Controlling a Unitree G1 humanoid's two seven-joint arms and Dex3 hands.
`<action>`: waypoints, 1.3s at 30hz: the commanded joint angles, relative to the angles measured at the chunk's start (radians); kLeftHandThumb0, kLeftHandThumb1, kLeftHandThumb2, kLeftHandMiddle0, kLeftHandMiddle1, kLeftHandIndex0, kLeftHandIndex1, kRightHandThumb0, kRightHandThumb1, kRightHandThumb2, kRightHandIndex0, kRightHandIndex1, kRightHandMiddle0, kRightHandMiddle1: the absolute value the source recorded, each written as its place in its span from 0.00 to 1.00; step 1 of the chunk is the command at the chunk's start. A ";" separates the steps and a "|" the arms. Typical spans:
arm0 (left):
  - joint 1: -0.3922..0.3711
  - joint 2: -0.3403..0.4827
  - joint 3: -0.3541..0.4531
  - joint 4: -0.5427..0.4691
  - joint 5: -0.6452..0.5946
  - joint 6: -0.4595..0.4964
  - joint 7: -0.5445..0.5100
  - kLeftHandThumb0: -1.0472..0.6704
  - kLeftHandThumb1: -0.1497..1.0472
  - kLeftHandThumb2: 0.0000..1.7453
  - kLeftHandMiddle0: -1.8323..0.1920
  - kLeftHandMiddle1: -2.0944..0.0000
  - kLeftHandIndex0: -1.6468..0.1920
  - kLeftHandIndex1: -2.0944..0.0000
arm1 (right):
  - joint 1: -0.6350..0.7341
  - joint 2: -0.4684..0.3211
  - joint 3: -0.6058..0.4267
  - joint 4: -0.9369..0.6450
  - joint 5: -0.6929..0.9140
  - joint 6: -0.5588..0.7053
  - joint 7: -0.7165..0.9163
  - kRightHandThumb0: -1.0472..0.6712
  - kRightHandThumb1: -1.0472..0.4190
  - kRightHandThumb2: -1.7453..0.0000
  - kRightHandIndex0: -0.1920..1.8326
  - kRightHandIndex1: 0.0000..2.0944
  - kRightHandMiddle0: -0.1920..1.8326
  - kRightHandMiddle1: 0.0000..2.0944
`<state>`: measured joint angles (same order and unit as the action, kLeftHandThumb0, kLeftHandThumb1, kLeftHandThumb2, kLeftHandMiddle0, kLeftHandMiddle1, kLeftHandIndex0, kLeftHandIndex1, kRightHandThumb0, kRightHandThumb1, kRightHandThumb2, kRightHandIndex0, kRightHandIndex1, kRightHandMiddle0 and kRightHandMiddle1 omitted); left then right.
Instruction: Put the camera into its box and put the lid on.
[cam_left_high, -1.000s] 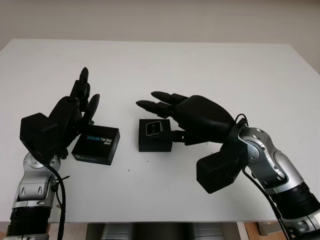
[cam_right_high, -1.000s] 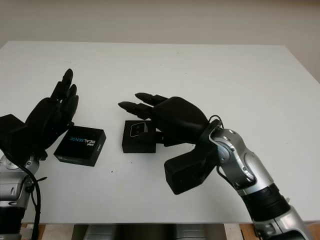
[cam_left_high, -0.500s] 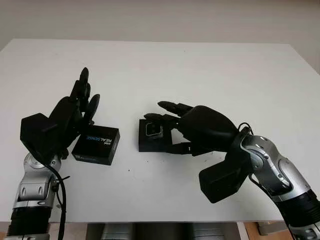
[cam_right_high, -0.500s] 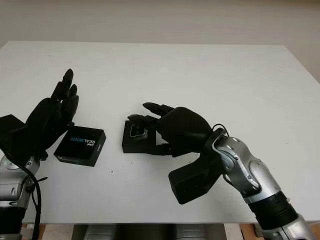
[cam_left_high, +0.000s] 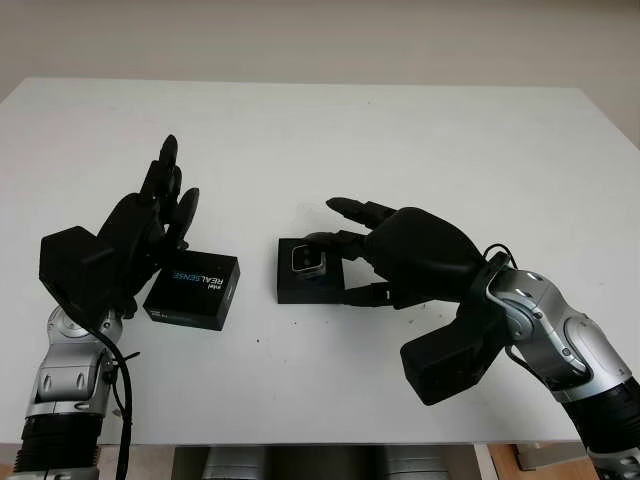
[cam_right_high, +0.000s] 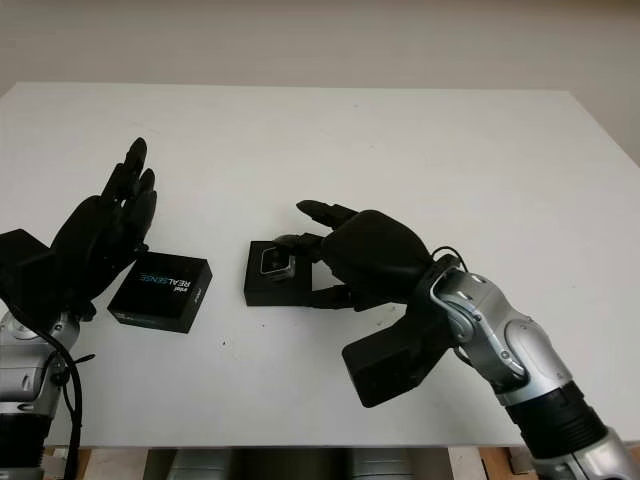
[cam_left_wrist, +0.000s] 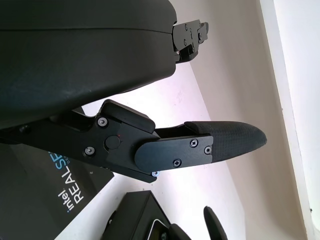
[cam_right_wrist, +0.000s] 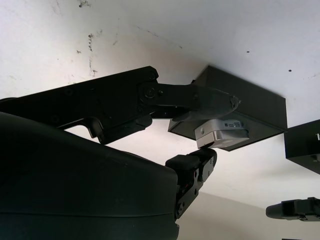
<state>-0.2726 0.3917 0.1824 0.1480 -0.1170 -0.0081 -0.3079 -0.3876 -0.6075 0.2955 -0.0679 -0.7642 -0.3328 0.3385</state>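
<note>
A small silver camera (cam_left_high: 308, 260) sits in the open black box (cam_left_high: 298, 291) at the middle of the white table. My right hand (cam_left_high: 335, 268) reaches over the box from the right. In the right wrist view one finger (cam_right_wrist: 205, 102) lies over the camera (cam_right_wrist: 222, 134) and another is at its opposite edge, but the hand is open. The black lid (cam_left_high: 195, 288), printed REALSENSE, lies flat to the left of the box. Just left of the lid my left hand (cam_left_high: 160, 215) is open and raised, apart from it.
The white table (cam_left_high: 420, 130) stretches wide behind and to the right of the box. Its front edge runs close below both forearms. A narrow strip of bare table separates the lid from the box.
My right hand has drawn back to the right and lowered its open fingers to the camera. Camera, box, lid and left hand have stayed in place.
</note>
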 joint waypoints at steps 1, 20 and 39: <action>-0.003 0.002 0.006 -0.008 -0.002 0.000 0.004 0.11 1.00 0.31 1.00 1.00 1.00 1.00 | -0.002 -0.010 0.000 0.004 0.007 -0.009 0.003 0.19 0.00 0.75 0.16 0.02 0.34 0.08; 0.011 -0.002 0.005 -0.027 -0.005 0.004 0.009 0.11 1.00 0.31 1.00 1.00 1.00 1.00 | 0.012 -0.026 0.006 -0.009 0.024 -0.027 0.062 0.14 0.00 0.72 0.15 0.03 0.45 0.10; 0.042 0.015 0.020 -0.092 -0.022 0.062 -0.005 0.11 1.00 0.31 1.00 1.00 1.00 1.00 | 0.060 -0.026 0.017 -0.038 0.008 -0.033 0.077 0.11 0.00 0.70 0.19 0.03 0.52 0.14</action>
<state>-0.2371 0.3940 0.1919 0.0802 -0.1329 0.0505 -0.3071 -0.3616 -0.6224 0.2939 -0.1108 -0.7514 -0.3568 0.4089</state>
